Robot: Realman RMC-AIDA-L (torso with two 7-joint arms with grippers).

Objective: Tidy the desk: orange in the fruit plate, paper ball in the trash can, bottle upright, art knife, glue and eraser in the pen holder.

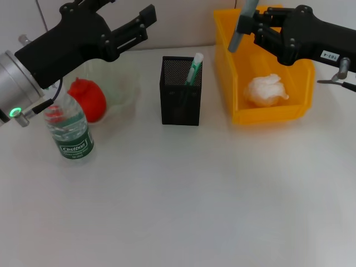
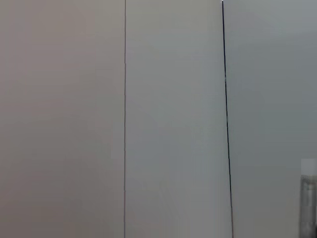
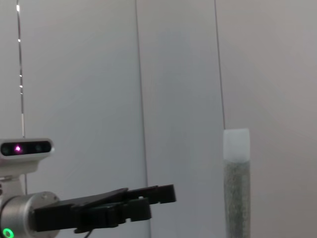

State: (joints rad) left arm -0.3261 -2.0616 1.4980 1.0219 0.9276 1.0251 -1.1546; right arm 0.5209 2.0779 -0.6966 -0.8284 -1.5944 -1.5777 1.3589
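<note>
On the white desk (image 1: pixel 194 200), the yellow bin (image 1: pixel 267 114) holds the paper ball (image 1: pixel 266 90), above it the right gripper (image 1: pixel 251 25) clamps a grey glue stick (image 1: pixel 242 22), the left gripper (image 1: pixel 146 21) is raised, jaws parted, and the water bottle (image 1: pixel 69 130) stands upright beside the orange (image 1: pixel 89 99).

This looks like a robot test room or lab set up as an office scene. A plain white desk (image 1: pixel 183 206) stands against bare pale wall panels (image 3: pixel 178 74) with thin seams. A black mesh pen holder (image 1: pixel 181 92) sits near the desk's far edge, beside a yellow plastic storage bin (image 1: pixel 267 114) of the workshop kind.
</note>
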